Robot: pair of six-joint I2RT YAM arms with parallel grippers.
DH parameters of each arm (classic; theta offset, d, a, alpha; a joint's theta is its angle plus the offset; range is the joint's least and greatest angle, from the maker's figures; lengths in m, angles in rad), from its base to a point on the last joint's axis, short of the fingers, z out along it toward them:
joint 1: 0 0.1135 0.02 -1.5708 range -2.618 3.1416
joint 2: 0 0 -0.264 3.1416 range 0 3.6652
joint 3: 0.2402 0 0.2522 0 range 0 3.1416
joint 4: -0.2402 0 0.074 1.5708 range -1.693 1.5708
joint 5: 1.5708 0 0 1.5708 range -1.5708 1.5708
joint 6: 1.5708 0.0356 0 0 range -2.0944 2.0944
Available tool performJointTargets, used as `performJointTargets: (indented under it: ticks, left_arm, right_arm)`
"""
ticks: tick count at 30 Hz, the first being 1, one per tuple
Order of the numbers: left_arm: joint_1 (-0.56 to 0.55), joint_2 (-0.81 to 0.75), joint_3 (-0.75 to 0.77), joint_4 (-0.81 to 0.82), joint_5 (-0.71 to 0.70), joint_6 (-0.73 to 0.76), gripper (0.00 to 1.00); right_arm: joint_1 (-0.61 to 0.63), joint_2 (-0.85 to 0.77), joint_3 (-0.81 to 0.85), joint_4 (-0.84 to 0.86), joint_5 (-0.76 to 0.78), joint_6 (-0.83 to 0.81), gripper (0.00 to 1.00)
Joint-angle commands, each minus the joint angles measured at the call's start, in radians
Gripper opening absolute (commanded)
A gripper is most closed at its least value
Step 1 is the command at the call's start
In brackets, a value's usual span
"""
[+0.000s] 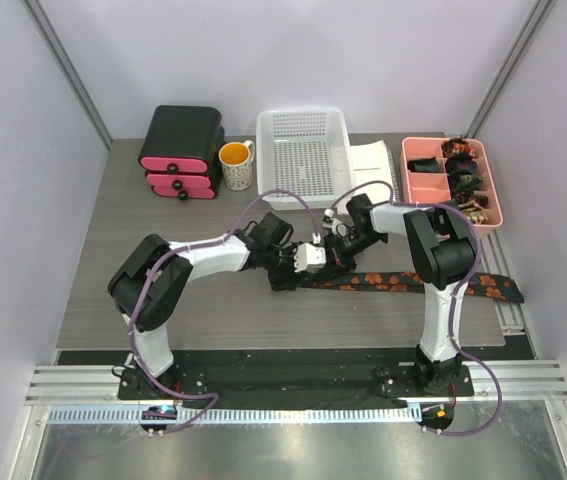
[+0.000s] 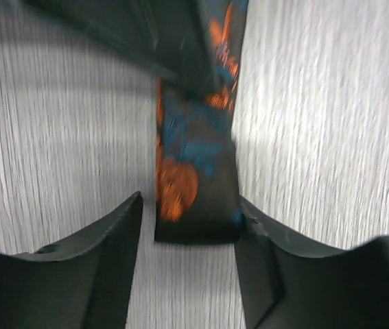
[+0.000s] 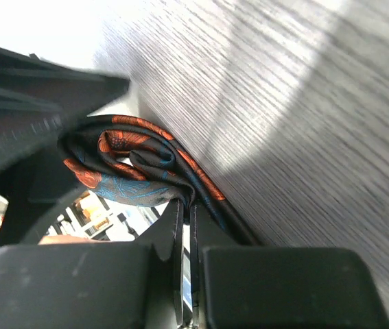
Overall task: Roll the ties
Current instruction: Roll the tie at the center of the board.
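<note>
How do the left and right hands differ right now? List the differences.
The left hand stands open; the right hand is shut. The left hand straddles the tie's folded-over end; the right hand pinches a bunched fold of it. Both have black fingers.

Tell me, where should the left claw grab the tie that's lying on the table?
Probably the tie's narrow end, pinched across its width from above: it is folded into a raised loop there, which offers sides to grip. The left gripper, fingers open, straddles it there; the right gripper is shut on its coil.
</note>
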Motion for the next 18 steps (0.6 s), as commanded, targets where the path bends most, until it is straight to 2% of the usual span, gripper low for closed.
performJointTargets:
  ticks: [1, 6, 11, 18]
  left_arm:
    - [0.019, -0.034, 0.041, -0.14, 0.026, 0.005, 0.56]
    - [0.02, -0.031, 0.038, -0.134, 0.036, 0.006, 0.6]
    - [0.02, -0.052, 0.007, -0.033, 0.085, -0.015, 0.59]
    - [0.037, -0.106, 0.001, 0.03, 0.135, -0.043, 0.41]
  right_arm:
    - [-0.007, 0.044, 0.034, -0.017, 0.118, -0.046, 0.01]
    - [-0.007, 0.067, 0.043, -0.011, 0.124, -0.036, 0.01]
    - [0.0, 0.078, 0.039, 0.0, 0.121, -0.033, 0.01]
    - [0.04, 0.067, 0.013, 0.055, 0.104, 0.024, 0.01]
